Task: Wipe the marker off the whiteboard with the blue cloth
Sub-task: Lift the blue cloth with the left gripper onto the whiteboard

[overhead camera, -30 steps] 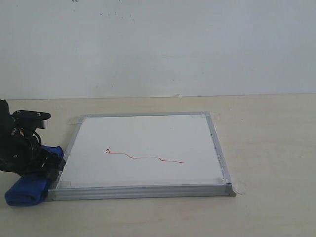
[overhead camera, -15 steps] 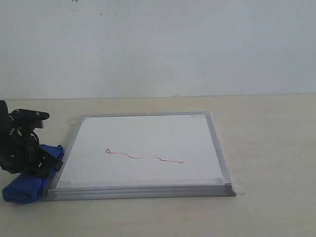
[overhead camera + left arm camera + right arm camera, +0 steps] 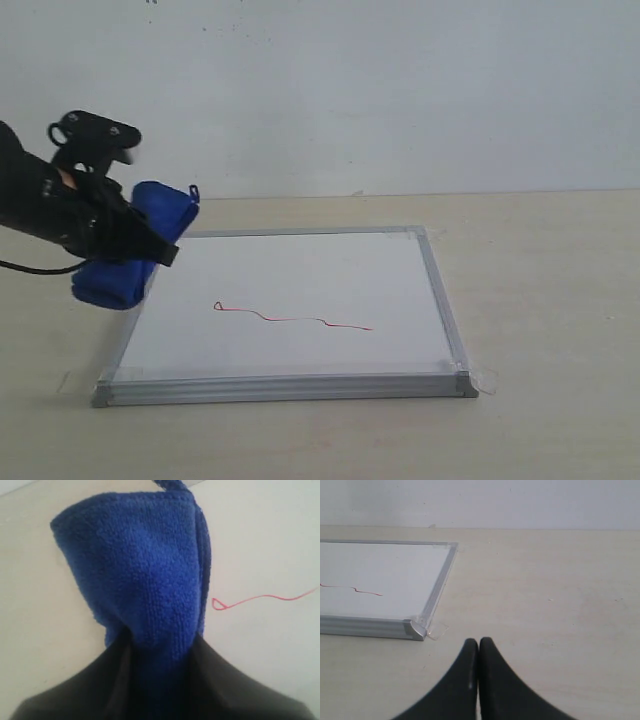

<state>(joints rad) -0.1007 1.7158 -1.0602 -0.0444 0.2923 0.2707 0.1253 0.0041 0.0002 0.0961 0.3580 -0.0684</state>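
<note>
The right gripper (image 3: 478, 647) is nearest. Its tips are pressed together with nothing in them, and it is off the near right corner of the board (image 3: 300, 270). On the board, the red line (image 3: 290, 319) runs left to right, with its loop on the left. Farther back, the left gripper (image 3: 159, 660) pinches the cloth (image 3: 165, 212) up in the air over the board's left edge. The loop is close by, toward the near side and to the right. So the left arm is the nearer one to the loop.
</note>
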